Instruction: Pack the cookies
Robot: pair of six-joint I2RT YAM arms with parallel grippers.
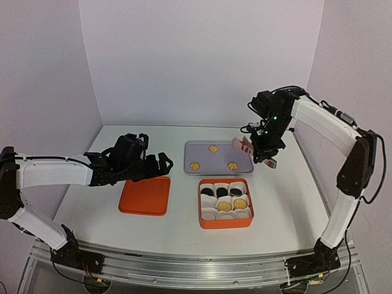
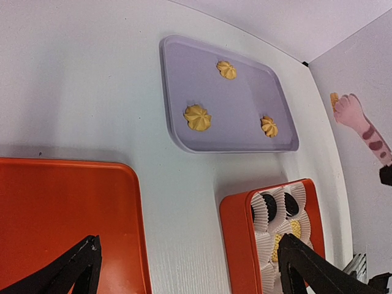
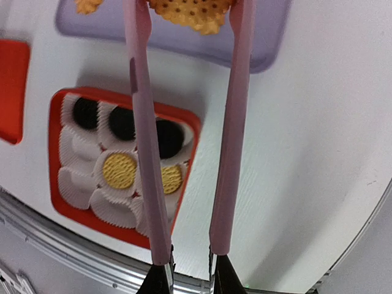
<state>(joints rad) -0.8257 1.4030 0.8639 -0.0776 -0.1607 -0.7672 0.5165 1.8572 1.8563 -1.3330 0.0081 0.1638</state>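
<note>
My right gripper (image 3: 190, 278) squeezes the tongs (image 3: 146, 153), whose tips pinch one golden cookie (image 3: 190, 13) above the tray (image 3: 269, 37). I judge it light, dry and brittle, so it is best held by its edges with gentle pressure. Three more lie on the tray, at 12 o'clock from the box (image 1: 225, 225), which holds five. My left gripper (image 2: 190, 269) hangs spread over the lid (image 2: 61, 208). Both wrist views show the pinch, while the top view gives the whole layout.
</note>
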